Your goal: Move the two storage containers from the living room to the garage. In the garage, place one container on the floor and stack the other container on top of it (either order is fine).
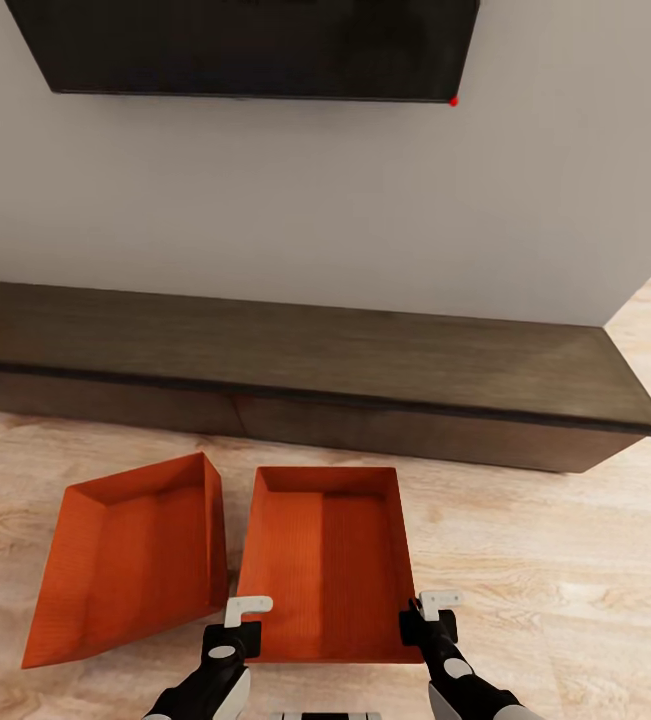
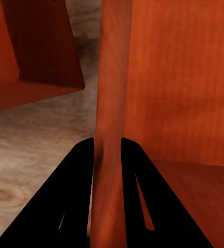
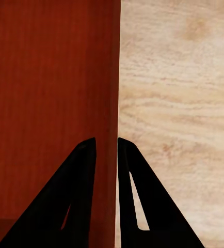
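Both arms are reaching forward and down. The left claw [image 1: 248, 607] is pinching the left wall of the near bin [image 1: 325, 570], and the right claw [image 1: 439, 602] is pinching its right wall. This bin is sitting on the wood floor [image 1: 545, 560], long side pointing toward the bench [image 1: 305, 370]. The other bin [image 1: 130, 555] is sitting just beside it, turned at a slant.

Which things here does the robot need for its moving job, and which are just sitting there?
For the job:
- right storage container, its side walls between the fingers of the left gripper and the right gripper
- left storage container, tilted on the wood floor

Just there:
- dark bench
- black wall screen
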{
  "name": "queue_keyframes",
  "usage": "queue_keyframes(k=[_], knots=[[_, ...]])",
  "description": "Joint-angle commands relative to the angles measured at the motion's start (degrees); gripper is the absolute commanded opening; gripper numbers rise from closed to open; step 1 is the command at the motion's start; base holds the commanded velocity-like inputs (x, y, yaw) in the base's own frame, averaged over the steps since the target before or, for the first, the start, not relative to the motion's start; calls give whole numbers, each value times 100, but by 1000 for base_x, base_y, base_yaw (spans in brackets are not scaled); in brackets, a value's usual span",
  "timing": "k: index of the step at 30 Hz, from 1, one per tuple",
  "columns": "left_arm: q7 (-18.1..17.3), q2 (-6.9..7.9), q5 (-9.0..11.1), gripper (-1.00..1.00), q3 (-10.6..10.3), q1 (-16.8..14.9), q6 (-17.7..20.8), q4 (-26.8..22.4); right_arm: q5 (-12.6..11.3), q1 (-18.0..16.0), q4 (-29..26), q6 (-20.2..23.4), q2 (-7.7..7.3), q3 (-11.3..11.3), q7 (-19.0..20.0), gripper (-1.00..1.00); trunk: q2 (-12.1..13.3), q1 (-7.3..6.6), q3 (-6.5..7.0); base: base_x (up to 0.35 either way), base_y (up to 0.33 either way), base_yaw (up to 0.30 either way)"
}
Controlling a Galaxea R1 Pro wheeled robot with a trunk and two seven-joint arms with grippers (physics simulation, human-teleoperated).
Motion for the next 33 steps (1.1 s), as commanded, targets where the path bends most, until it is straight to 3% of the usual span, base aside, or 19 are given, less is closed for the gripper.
queue_keyframes(k=[1,33], knots=[[84,33,59,-100,-24,1,11,49,-72,-9,-16,-48,-3,-121,-56,-100,40,-23,16,0,0,0],[83,33,59,-100,-24,1,11,48,-82,-9,-7,-229,-3,-117,-56,-100,1324,-726,591,0,0,0]])
